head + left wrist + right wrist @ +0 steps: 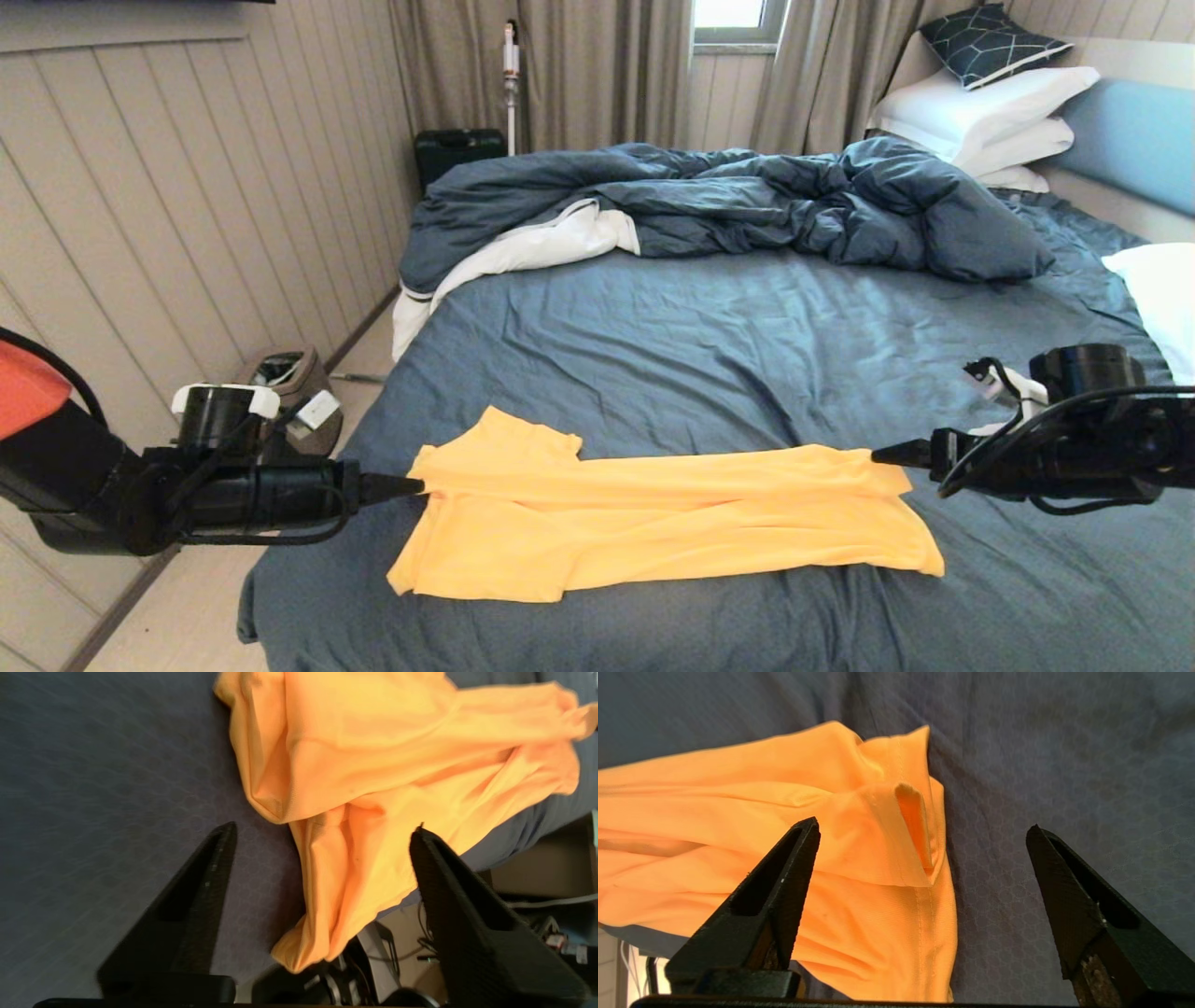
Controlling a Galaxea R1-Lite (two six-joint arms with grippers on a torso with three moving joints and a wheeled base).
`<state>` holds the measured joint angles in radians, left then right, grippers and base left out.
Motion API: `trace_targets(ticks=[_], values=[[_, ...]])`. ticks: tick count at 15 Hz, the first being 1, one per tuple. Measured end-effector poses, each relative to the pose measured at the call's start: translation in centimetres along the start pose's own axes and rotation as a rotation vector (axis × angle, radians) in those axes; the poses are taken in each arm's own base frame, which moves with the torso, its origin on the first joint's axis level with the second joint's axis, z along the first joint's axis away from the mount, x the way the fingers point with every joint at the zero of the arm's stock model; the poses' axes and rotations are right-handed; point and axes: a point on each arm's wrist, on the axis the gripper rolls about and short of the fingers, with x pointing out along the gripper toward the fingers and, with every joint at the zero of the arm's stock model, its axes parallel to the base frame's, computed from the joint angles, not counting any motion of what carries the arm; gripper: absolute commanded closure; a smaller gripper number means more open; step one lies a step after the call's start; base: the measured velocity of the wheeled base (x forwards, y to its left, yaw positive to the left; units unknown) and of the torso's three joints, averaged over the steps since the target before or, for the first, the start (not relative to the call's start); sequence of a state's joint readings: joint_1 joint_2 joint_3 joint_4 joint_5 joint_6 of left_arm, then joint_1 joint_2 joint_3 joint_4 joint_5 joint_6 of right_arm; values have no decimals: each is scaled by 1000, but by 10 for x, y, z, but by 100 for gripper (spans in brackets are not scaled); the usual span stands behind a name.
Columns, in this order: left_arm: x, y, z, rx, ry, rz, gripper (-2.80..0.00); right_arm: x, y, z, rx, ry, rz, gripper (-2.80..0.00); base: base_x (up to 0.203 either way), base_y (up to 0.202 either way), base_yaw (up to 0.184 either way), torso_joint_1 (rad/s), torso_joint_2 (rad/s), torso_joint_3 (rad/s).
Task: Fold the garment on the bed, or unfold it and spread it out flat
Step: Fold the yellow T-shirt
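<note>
The yellow T-shirt lies as a long band across the near part of the bed, a sleeve sticking out at its left end. My left gripper is at the shirt's left edge, open; in the left wrist view the left gripper straddles a bunched fold of the shirt without pinching it. My right gripper is at the shirt's right end, also open. In the right wrist view the right gripper spans the hemmed edge of the shirt and bare sheet.
A rumpled dark blue duvet lies across the far half of the bed. White pillows are stacked at the headboard, another pillow at the right edge. A bin stands on the floor to the left.
</note>
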<state>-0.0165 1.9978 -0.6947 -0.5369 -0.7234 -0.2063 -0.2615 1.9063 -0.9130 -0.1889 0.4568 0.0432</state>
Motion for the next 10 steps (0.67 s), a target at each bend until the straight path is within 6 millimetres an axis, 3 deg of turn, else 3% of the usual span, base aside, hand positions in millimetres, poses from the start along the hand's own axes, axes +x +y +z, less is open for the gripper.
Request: trace_targets(ticks=[2,3,4,7,10], values=[[-12,-3,2,11,-38,6,-280,-6,4,4,-9,-22,3,-280,0,0,0,0,0,0],[-18,-3,5,13,-61,14,-280,-10,6,7,-16,-36,4,0,0,0,0,0,0,0],[-23,-3,10,17,-81,20,0,-14,8,10,-23,-52,5,0,0,0,0,0,0,0],[-26,-6,35,40,-121,23,0,-26,16,21,-41,-105,16,0,0,0,0,0,0,0],[-21,-7,76,55,-136,19,0,-33,24,35,-40,-155,33,0,0,0,0,0,0,0]])
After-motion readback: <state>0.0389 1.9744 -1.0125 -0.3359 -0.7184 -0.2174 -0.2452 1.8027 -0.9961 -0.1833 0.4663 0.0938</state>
